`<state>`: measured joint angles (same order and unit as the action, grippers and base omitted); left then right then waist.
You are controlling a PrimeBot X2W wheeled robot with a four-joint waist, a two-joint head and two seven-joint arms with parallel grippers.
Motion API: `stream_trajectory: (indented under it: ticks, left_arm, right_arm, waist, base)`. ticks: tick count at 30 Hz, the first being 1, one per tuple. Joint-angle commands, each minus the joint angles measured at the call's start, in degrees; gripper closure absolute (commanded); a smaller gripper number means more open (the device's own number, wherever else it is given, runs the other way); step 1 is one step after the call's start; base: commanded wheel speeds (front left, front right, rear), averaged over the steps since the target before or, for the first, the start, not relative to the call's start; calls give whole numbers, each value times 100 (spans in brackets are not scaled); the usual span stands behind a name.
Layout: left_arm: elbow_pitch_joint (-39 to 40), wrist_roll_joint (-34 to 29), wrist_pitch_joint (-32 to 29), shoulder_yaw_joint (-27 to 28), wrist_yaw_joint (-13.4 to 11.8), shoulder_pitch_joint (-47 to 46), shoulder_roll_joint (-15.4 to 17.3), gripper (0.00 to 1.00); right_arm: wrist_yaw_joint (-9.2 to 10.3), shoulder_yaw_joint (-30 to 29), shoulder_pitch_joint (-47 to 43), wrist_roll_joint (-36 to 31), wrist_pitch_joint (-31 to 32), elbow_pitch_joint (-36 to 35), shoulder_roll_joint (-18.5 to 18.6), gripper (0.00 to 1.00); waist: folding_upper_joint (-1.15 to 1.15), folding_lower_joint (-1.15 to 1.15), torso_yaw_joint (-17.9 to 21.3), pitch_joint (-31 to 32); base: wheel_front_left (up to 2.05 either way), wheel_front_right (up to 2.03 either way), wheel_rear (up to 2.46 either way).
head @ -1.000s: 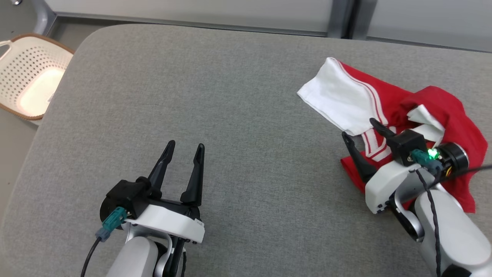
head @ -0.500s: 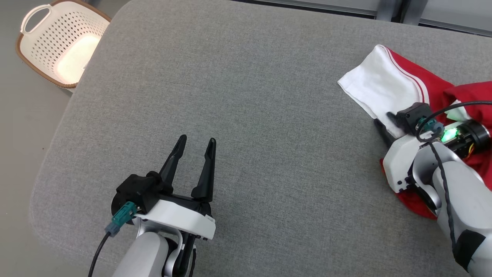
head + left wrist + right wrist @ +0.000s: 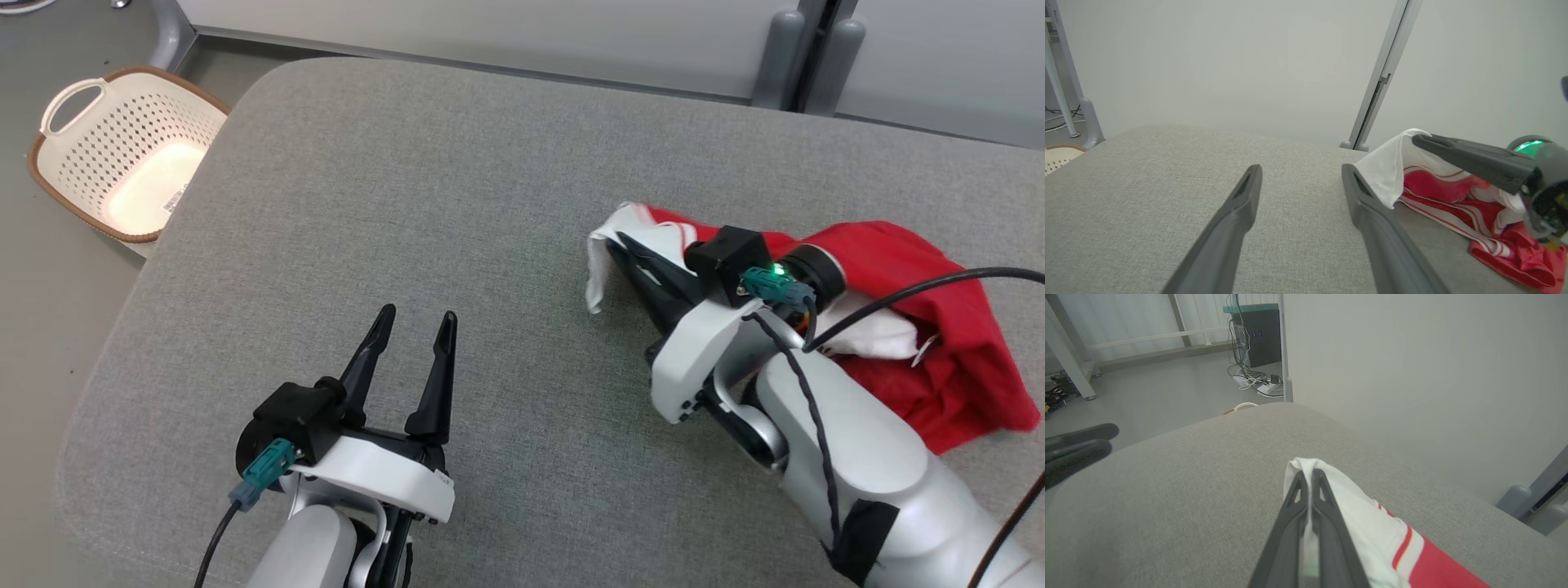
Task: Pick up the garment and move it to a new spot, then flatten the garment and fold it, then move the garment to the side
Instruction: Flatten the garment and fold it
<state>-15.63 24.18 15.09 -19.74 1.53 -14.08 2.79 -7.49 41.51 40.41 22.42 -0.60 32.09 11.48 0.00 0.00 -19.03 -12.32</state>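
Garment (image 3: 939, 269), red with white parts and stripes, lies crumpled on the right half of the grey padded surface (image 3: 408, 180), well apart from its left edge. Right gripper (image 3: 618, 240) is closed on the white edge of the cloth, at the left end of the heap. In the right wrist view its two dark fingers stand pressed together with a fold of white cloth pinched between them. In the left wrist view this fold hangs from the fingers, a little above the surface. The rest of the cloth, mostly red, lies to the right, beside the wrist. Left gripper (image 3: 416, 314) is over the near left part of the surface, its fingers spread wide with nothing between them, apart from the cloth. A pale perforated basket (image 3: 82, 139) with a brown rim stands on the floor beyond the far left corner
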Motion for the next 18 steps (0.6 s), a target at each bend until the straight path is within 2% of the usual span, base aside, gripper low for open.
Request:
stream_trajectory:
  ticks: [1, 7, 11, 15, 18]
  left_arm:
    - [-12, -14, 8, 17, 24, 68, 22, 0]
    - [-8, -21, 8, 91, 32, 210, 22, 0]
    - [23, 6, 8, 132, 41, 250, 19, 0]
    - [85, 73, 8, 86, 46, 212, 20, 0]
    - [124, 173, 8, -5, 25, 147, 22, 0]
  right_arm:
    - [0, 23, 61, 73, -33, -48, -44, 100]
    - [0, 296, 398, 763, -177, -841, -263, 100]
    - [1, -86, 823, 1060, -219, -1105, -222, 100]
    - [1, -623, 1406, 852, -95, -726, 16, 100]
    - [0, -933, 1893, 544, -12, -77, 203, 100]
  waist:
    - [0, 0, 4, 72]
    - [0, 0, -130, 213]
    - [0, 0, -264, 163]
    - [0, 0, -422, 10]
    - [0, 0, -548, -138]
  base:
    - [0, 0, 0]
    - [0, 0, 0]
    - [0, 0, 0]
    - [0, 0, 0]
    - [0, 0, 0]
